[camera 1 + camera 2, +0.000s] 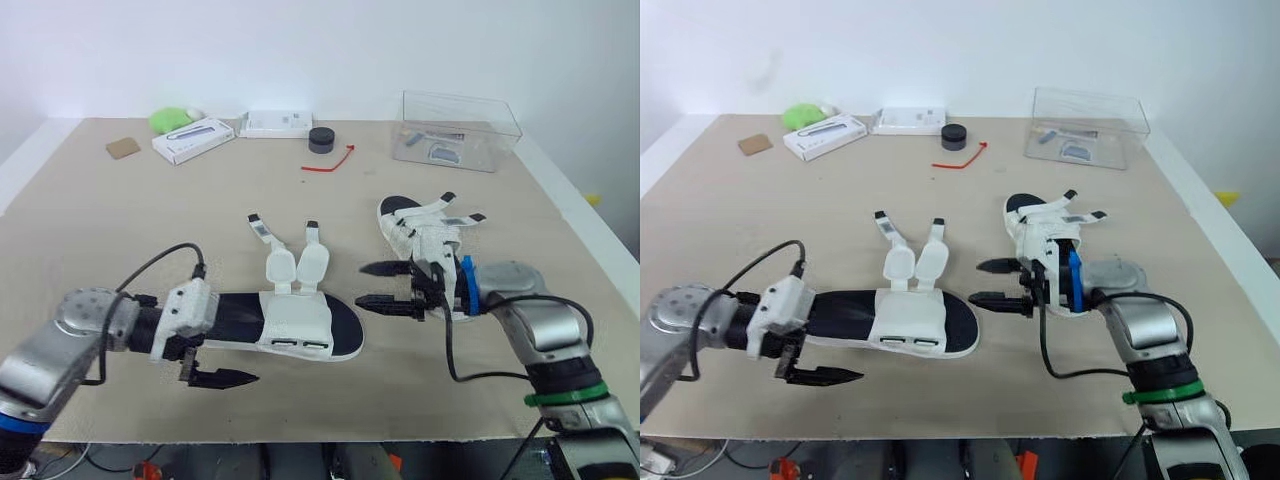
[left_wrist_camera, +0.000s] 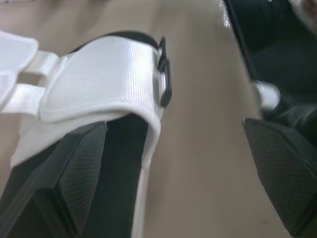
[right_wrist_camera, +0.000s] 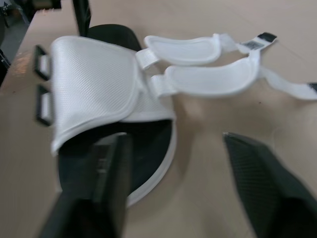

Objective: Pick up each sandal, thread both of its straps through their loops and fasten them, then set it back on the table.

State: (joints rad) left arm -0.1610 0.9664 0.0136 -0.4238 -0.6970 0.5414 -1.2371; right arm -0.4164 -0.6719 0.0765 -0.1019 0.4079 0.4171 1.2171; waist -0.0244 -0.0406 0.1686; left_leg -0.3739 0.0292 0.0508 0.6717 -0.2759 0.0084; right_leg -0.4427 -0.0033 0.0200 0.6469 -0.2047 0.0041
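The beige tabletop [image 1: 120,230] carries 2 sandals. The nearer sandal [image 1: 300,322] lies flat across the middle, black insole up. Its white upper is open and its 2 straps [image 1: 270,255] are unthreaded, trailing toward the far edge. Its 2 black loops [image 2: 164,82] sit on the side facing the robot.

The second sandal [image 1: 418,235] lies to the right and a little farther back. Its loose, black-tipped straps fan out to the right.

At the far right stands a clear plastic box [image 1: 460,130].

The left claw [image 2: 176,130] is spread wide at the heel end of the nearer sandal. 1 finger is over the black insole just behind the white upper, and the other is off the sandal's near edge above bare tabletop. It grips nothing.

The right claw [image 1: 362,284] is also spread and empty. It points toward the toe of the nearer sandal, just short of it. The second sandal lies close behind its wrist.

Along the far edge are 2 white boxes [image 1: 195,138], a green lump [image 1: 170,120], a brown card [image 1: 122,147], a black round piece [image 1: 321,139] and a red tie [image 1: 330,163].
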